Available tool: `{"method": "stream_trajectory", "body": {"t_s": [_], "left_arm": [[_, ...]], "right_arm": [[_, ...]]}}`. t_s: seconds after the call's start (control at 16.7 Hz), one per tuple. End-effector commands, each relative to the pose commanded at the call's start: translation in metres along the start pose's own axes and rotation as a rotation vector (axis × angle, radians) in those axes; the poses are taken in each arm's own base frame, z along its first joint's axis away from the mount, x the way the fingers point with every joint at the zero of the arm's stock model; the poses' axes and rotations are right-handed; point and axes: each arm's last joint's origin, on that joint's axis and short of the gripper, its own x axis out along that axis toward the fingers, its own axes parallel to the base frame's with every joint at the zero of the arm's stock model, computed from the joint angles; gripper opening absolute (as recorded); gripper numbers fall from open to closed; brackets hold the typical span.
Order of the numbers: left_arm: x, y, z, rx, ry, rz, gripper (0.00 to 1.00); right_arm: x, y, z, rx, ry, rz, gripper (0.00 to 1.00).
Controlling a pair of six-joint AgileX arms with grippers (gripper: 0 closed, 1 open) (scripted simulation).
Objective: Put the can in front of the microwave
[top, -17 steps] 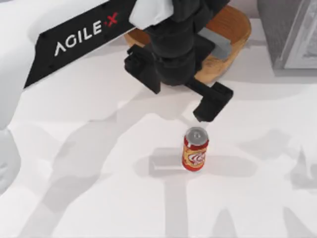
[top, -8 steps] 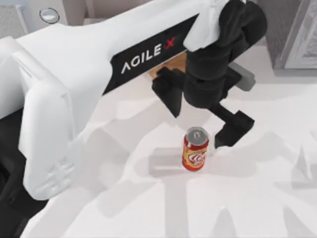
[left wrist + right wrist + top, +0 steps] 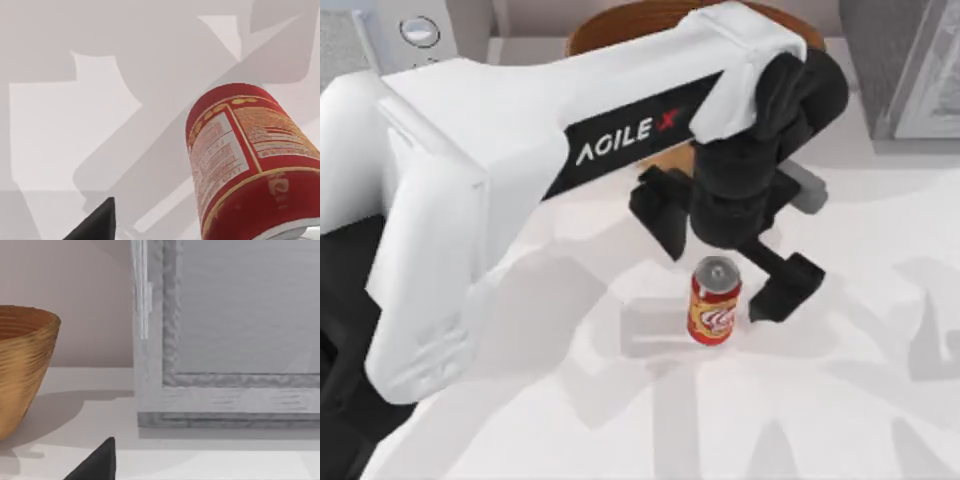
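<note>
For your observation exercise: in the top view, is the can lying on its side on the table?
No. The can stands upright on the table, its silver top facing up.

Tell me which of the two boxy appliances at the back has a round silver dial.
The white microwave at the table's far left corner; its dial shows on the front. The grey box at the far right shows no dial.

Top view: the counter (image 3: 880,400) is seen from overhead, looking down.
Left wrist view: aimed close at the can (image 3: 245,160), shared with top.
Right wrist view: held low, facing the grey box.
</note>
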Motion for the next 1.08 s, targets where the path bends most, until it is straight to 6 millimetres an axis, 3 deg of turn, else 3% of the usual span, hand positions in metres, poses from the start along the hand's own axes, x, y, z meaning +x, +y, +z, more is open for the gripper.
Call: {"method": "stream_trajectory", "body": {"t_s": [0.18,0.42,1.08], "left_arm": [[0.019,-0.001,-0.001,0.0,0.001,0.0,1.0],[0.02,-0.001,-0.001,0.0,0.002,0.0,1.0],[0.02,-0.001,-0.001,0.0,0.002,0.0,0.17]], "right_arm": [[0.0,0.0,0.0,0.0,0.0,0.0,1.0],[0.0,0.0,0.0,0.0,0.0,0.0,1.0],[0.0,0.0,0.0,0.0,0.0,0.0,1.0]]}}
